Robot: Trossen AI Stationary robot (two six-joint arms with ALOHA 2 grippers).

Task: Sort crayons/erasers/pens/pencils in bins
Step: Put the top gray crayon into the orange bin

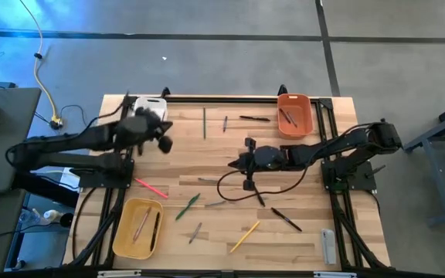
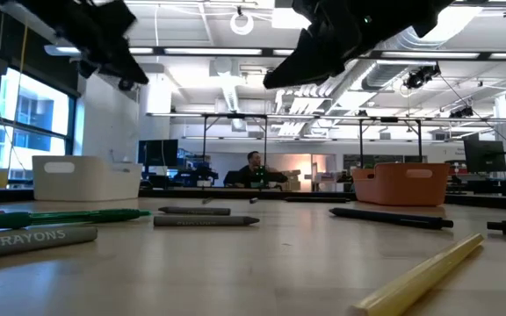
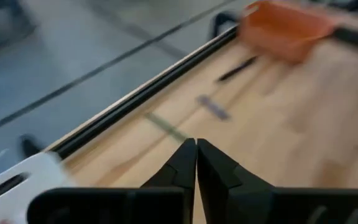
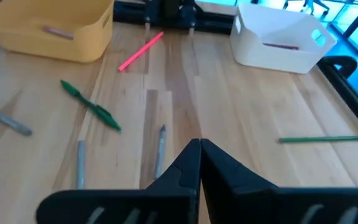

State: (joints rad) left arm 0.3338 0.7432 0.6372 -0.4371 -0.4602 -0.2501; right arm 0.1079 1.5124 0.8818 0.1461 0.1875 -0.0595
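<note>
The table [image 1: 222,185] is carrying three bins: white [image 1: 151,106] and orange [image 1: 295,114] at the far corners, yellow [image 1: 137,227] near. Sticks [image 1: 188,207] are lying scattered between. The left gripper [image 1: 165,144], pressed together, is hovering beside the white bin; the right gripper [image 1: 235,163], pressed together and empty, is hanging mid-table.

A grey concrete floor [image 1: 207,62] crossed by dark seams surrounds the wooden worktop [image 1: 284,239]. Beyond it lies an open workshop with a white ceiling [image 2: 235,66], tube lights, tall windows [image 2: 38,118], and a seated person [image 2: 253,171].
</note>
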